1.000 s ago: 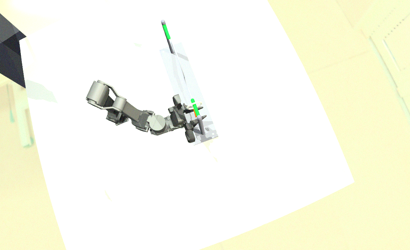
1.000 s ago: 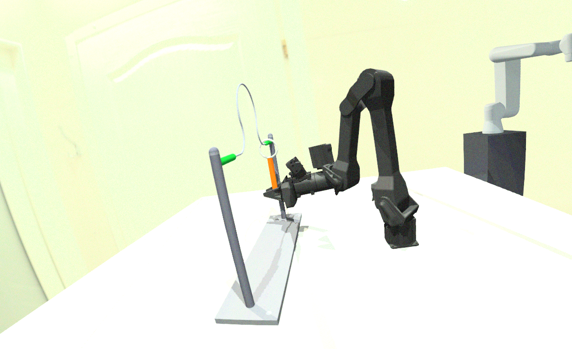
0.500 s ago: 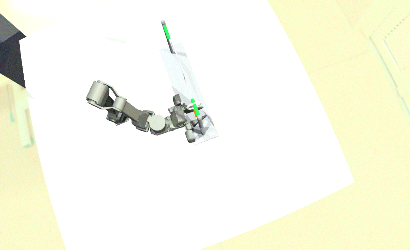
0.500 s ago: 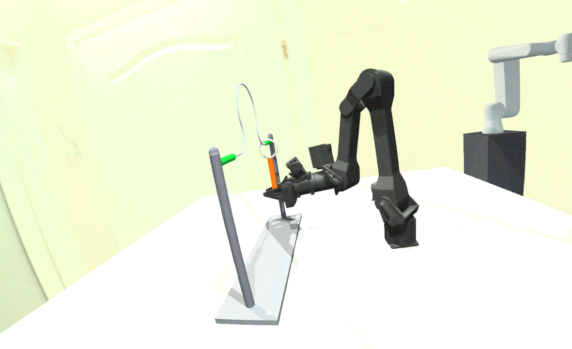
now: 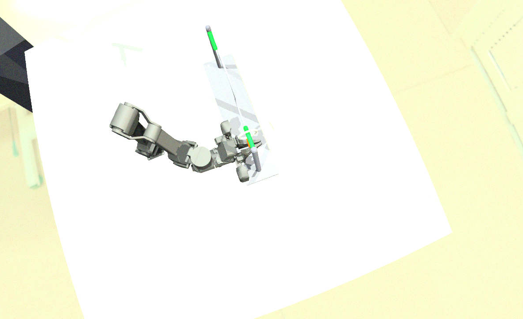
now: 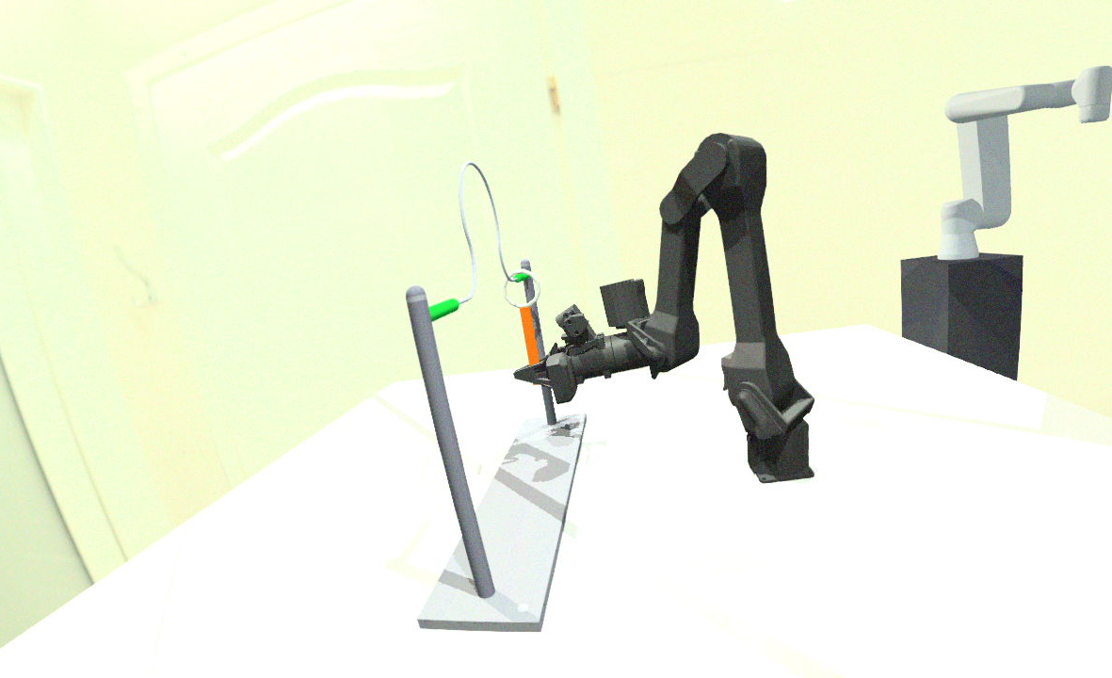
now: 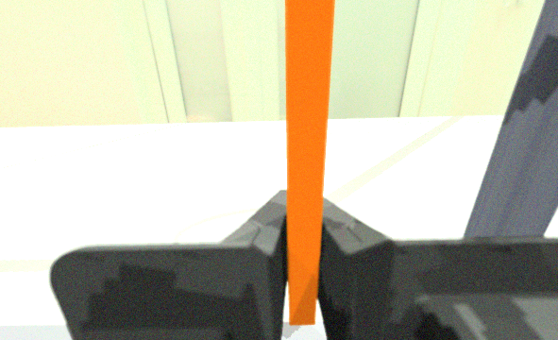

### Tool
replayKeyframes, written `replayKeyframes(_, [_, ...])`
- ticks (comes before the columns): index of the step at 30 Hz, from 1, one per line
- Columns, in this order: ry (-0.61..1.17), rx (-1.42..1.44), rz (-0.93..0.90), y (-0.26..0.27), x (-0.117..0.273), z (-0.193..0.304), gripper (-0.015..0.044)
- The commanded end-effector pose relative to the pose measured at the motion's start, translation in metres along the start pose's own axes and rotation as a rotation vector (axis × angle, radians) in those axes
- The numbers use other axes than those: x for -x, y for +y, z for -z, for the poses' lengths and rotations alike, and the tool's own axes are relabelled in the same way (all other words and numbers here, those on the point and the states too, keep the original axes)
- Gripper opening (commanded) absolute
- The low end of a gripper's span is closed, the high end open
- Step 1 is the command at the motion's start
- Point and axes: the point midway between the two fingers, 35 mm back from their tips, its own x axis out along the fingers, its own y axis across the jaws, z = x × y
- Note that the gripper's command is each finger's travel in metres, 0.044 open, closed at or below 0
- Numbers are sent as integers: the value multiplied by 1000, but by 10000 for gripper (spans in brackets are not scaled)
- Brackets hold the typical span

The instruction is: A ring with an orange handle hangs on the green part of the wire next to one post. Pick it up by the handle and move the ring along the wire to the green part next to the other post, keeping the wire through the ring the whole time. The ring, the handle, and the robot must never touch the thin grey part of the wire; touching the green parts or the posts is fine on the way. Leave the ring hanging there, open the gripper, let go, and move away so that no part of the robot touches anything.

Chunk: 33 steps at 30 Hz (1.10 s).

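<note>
My gripper is clamped on the orange handle, near its lower end: in the wrist view both fingers press flat against its sides and the lower end of the orange shows between them. The top of the handle runs out of that view, so from there I cannot see the ring at all.

The exterior view shows the rest. The handle rises straight up from my gripper to the ring, which hangs above me around the green part of the wire, right beside the far post. That post stands just behind my fingertips and is partly hidden by them; I cannot tell whether I touch it. In the wrist view it shows only as a blurred grey bar off to my right, cut by the frame edge.

From above, my wrist covers most of the handle; only a sliver of orange shows by the green sleeve, and the ring is a faint pale outline. The thin grey wire loops up and away from me toward the near post, and against the bright wall its line is hard to follow. Over the base plate it is almost invisible.
</note>
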Motion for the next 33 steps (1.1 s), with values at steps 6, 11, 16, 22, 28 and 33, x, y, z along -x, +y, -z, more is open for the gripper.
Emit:
replayKeyframes(6, [0, 0, 0, 0, 0, -2, -150])
replayKeyframes(11, [0, 2, 4, 0, 1, -10, -150])
replayKeyframes(16, [-1, 3, 7, 0, 1, -17, -150])
replayKeyframes(22, [-1, 3, 7, 0, 1, -17, -150])
replayKeyframes(28, [-1, 3, 7, 0, 1, -17, -150])
replayKeyframes(33, [-1, 3, 7, 0, 1, -17, -150])
